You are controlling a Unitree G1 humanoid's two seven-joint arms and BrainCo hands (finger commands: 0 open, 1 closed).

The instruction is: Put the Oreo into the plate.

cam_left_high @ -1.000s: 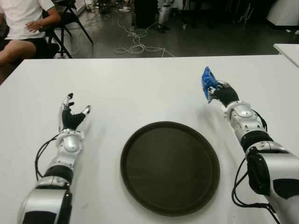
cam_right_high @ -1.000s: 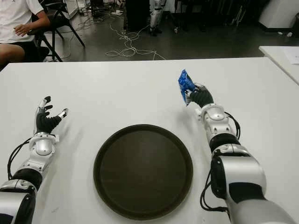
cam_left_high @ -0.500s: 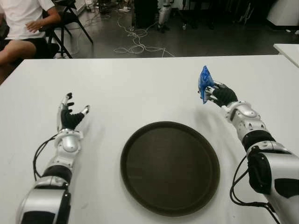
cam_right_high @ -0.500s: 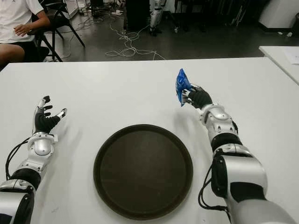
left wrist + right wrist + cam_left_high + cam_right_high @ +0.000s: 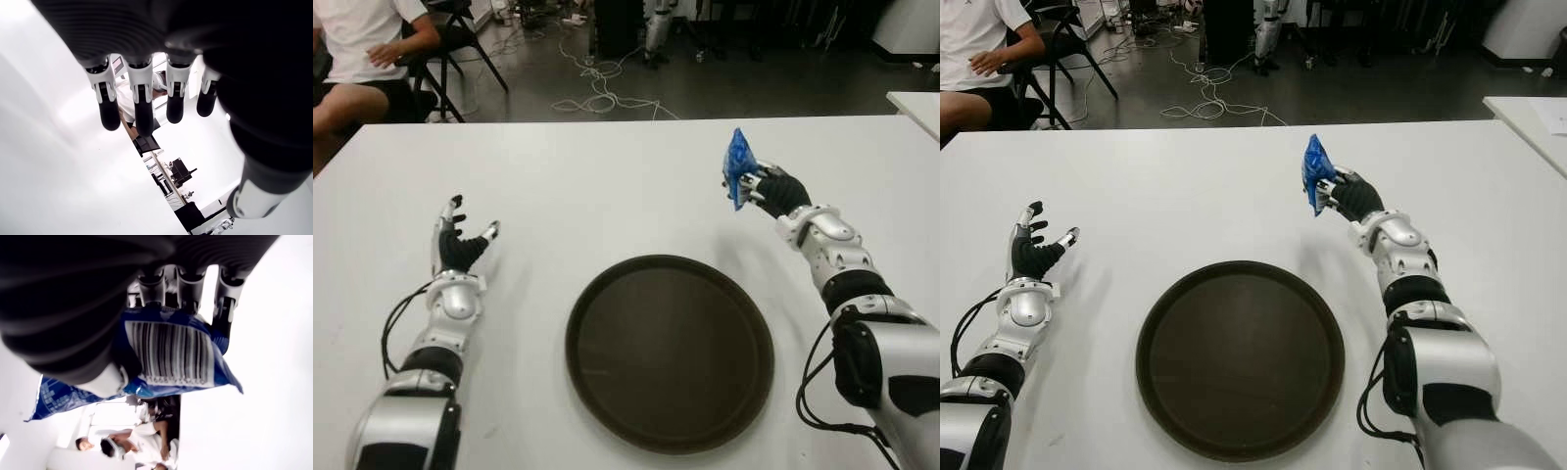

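The right hand (image 5: 773, 191) pinches the blue Oreo packet (image 5: 738, 166) above the white table (image 5: 607, 186), at about one o'clock from the dark round plate (image 5: 670, 352) and clear of its rim. Only the right wrist view shows the packet's barcode (image 5: 171, 355) and the fingers (image 5: 188, 286) closed round it. The left hand (image 5: 455, 245), fingers spread and empty, sits at ten o'clock from the plate. Since a second ago the packet has shifted slightly towards eleven o'clock.
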